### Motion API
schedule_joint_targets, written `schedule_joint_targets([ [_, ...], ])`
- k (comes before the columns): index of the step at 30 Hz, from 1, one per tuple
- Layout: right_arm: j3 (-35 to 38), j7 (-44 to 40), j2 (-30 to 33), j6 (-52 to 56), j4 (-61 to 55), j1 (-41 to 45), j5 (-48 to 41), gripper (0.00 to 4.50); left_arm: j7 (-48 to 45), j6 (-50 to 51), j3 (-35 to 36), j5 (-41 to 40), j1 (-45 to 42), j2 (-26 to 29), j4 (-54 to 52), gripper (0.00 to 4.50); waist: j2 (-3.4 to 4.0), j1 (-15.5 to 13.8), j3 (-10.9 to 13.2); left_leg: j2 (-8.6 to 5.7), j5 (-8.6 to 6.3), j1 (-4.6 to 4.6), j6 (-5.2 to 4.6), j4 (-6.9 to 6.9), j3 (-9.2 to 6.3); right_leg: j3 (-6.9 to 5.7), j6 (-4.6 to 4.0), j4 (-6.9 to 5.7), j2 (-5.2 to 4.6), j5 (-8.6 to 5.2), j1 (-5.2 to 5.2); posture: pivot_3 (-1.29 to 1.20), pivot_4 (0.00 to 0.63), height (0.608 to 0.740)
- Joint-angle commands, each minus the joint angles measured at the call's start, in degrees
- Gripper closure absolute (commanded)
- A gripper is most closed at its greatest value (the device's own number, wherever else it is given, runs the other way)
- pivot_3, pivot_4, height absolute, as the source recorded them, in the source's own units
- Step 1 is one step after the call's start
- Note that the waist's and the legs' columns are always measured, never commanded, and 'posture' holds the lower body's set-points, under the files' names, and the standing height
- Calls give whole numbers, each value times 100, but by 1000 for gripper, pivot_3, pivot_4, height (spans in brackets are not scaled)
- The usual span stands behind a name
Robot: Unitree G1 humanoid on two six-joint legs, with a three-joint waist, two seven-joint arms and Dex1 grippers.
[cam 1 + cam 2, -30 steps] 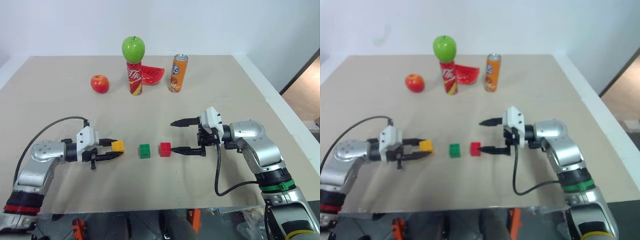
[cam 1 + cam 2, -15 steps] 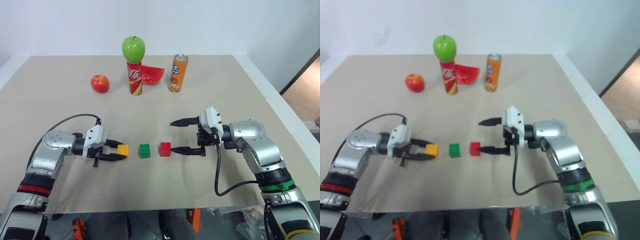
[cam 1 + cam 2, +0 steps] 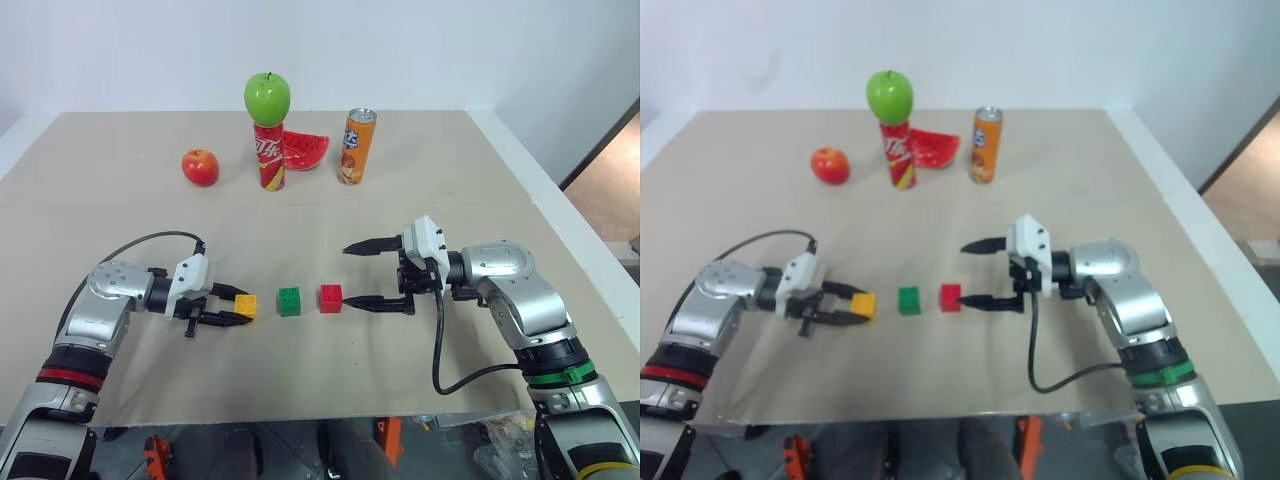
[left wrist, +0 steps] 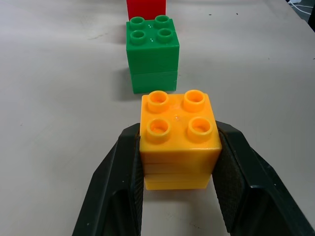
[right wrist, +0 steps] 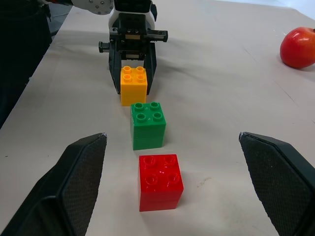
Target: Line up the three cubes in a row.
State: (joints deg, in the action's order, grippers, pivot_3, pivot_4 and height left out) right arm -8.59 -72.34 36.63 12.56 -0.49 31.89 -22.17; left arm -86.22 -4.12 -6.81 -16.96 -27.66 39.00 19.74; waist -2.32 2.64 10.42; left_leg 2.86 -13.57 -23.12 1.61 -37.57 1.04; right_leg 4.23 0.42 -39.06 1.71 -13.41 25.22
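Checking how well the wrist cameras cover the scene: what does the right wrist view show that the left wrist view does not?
Right wrist view alone: the red apple, the red cube's studded top, the open right hand, and the left hand seen from the front. Left wrist view alone: the left hand's pads pressed on the yellow cube's sides. Both: the yellow cube, the green cube and the table.

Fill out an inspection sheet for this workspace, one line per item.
Surface: beige table, bare around the cubes.
Job's things: yellow-orange cube, green cube, red cube in a row, gaps between.
Clutter: red apple, green apple atop red can, watermelon slice, orange can.
Grippers: left pincer shut on yellow-orange cube; right pincer open beside red cube.
Cables: black cable on right arm, another on left.
Surroundings: white wall.
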Motion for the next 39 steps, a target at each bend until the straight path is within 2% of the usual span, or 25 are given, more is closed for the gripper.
schedule_joint_targets([
  [1,160,-12,57,-62,-221,4,-43,0,81,-99,-32,88,27,-93,7,3173,0,-1,0,0,0,0,0,-1,0,0,1,0,0,0,-1,0,150,740],
  [11,176,-15,98,-105,-235,-63,-29,0,112,-325,-184,388,-91,-191,344,3173,3,-25,-2,-10,0,3,0,-32,-3,-2,16,0,-12,9,-19,0,150,740],
  [13,181,-9,104,-118,-240,-88,-28,0,110,-317,-191,390,-144,-203,390,2115,4,-24,-3,-10,1,5,-1,-38,-2,-1,20,0,-12,12,-22,0,150,740],
  [14,179,-5,105,-124,-241,-98,-26,0,107,-360,-195,401,-170,-209,403,1909,4,-18,-3,-10,2,5,-3,-41,-3,-1,21,0,-11,15,-22,0,150,740],
  [19,164,32,87,-117,-268,-123,-32,0,26,-621,-194,469,-288,-170,473,161,4,-16,-2,-8,6,2,-9,-41,-3,0,19,-1,-7,21,-18,0,150,740],
  [20,163,38,86,-112,-273,-124,-32,0,1,-614,-160,441,-304,-137,434,33,4,-15,-3,-7,6,2,-9,-41,-3,0,19,-1,-6,21,-18,0,150,740],
  [25,176,53,92,-94,-281,-136,-44,0,-33,-441,69,233,-234,100,37,33,4,2,-2,-4,5,-5,-10,-37,-1,2,17,-1,-3,20,-9,0,150,740],
  [29,245,69,117,3,-371,-174,-143,0,145,408,426,-239,170,483,-929,33,4,9,-2,4,5,-7,-10,-32,-1,2,13,-2,3,18,-4,0,150,740],
  [31,356,124,121,230,-481,-183,-326,0,432,1203,718,-655,461,676,-1650,33,5,12,-1,5,5,-8,-10,-29,-1,1,10,-3,3,16,-1,0,150,740],
  [33,461,193,131,349,-574,-193,-437,0,807,1938,1042,-1025,747,834,-2301,33,5,7,-1,6,5,-7,-10,-27,-1,1,9,-3,1,15,-2,0,150,740],
  [35,655,472,71,408,-574,-189,-467,0,1661,2676,1553,-1399,993,736,-2830,33,5,6,-1,7,5,-10,-10,-28,-3,0,10,-3,-1,14,-1,0,150,740],
  [39,854,978,-39,105,-237,-177,-153,0,3144,3117,2169,-1396,1141,316,-3139,33,4,4,-1,5,6,0,-10,-30,-6,-3,12,-4,-3,17,-9,0,150,740],
])
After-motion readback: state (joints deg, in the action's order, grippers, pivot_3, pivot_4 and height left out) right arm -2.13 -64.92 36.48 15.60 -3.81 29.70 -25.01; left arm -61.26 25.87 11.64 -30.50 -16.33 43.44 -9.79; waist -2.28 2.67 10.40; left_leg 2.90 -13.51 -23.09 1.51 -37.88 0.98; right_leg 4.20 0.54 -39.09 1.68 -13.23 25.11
